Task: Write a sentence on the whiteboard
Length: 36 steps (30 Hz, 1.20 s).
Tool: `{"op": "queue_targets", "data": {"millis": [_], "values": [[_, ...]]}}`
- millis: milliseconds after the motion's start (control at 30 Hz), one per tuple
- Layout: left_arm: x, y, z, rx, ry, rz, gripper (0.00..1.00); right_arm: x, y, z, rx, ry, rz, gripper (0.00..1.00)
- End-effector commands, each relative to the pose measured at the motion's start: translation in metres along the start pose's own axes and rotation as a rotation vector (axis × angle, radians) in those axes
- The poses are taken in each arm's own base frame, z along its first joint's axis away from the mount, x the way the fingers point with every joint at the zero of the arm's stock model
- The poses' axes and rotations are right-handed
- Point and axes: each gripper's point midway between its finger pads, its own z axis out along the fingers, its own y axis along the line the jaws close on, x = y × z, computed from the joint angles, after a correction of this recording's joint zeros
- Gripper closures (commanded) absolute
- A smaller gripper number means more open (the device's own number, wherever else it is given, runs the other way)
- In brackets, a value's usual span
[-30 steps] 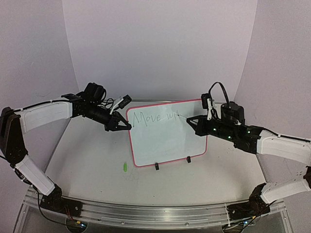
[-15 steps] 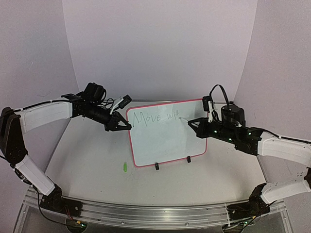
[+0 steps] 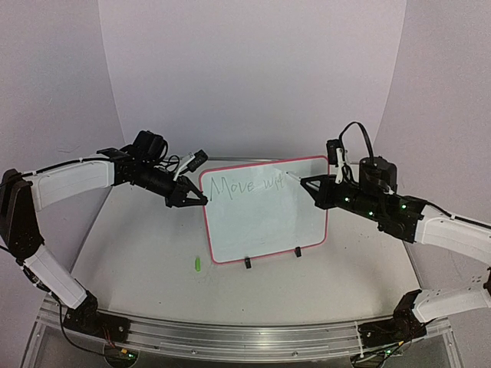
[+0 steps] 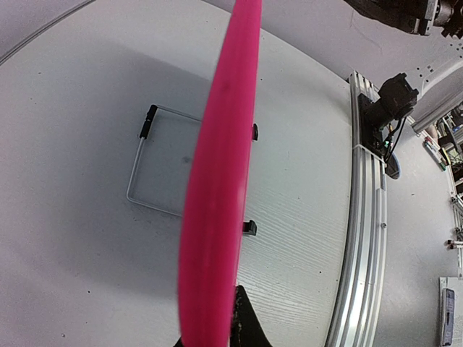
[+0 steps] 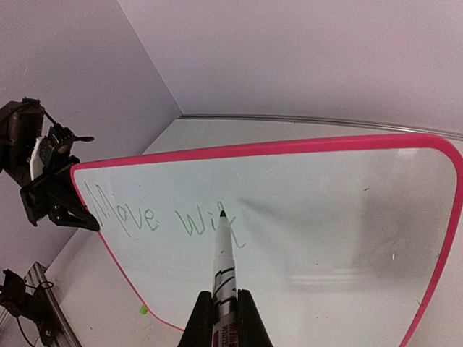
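Note:
The whiteboard, pink-framed, stands tilted on its black feet mid-table. Green handwriting, the sentence, reads "Move wit" along its top; the right wrist view shows the sentence clearly. My right gripper is shut on a white marker, whose dark tip rests at the last letter. In its wrist view, the right gripper clamps the marker's barrel. My left gripper is shut on the board's upper left edge. The left wrist view shows the pink frame edge-on, running into the left gripper.
A small green marker cap lies on the table left of the board's lower corner. The board's wire stand rests behind it, and black clip feet sit at its front. An aluminium rail runs along the near edge.
My right gripper has shifted up and to the right with the marker, and another green stroke has appeared after "wi". The left gripper and the board have stayed put.

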Motion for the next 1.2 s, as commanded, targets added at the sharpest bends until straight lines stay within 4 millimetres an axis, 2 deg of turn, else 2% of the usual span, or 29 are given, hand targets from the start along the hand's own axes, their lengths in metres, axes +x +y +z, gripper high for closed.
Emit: {"op": "queue_targets", "data": {"millis": [0,200,400,633,967,1067,1167], "values": [[0.009,0.015,0.002,-0.065,0.041,0.024,1.0,-0.025,0.003,0.003,0.013,-0.053,-0.034,1.0],[0.01,0.016,0.002,-0.065,0.042,0.023,1.0,-0.03,0.002,0.009,0.031,-0.059,-0.05,1.0],[0.01,0.016,0.002,-0.064,0.042,0.023,1.0,-0.025,-0.004,0.015,0.06,-0.049,-0.045,1.0],[0.01,0.016,0.003,-0.063,0.042,0.023,1.0,-0.011,-0.011,0.014,0.073,-0.021,-0.021,1.0],[0.009,0.016,0.003,-0.062,0.042,0.022,1.0,0.025,-0.021,0.011,0.086,0.062,0.018,1.0],[0.01,0.016,0.003,-0.061,0.043,0.021,1.0,0.026,-0.022,0.011,0.086,0.069,0.016,1.0],[0.01,0.016,0.003,-0.062,0.042,0.022,1.0,0.02,-0.019,0.01,0.081,0.055,0.011,1.0]]}}
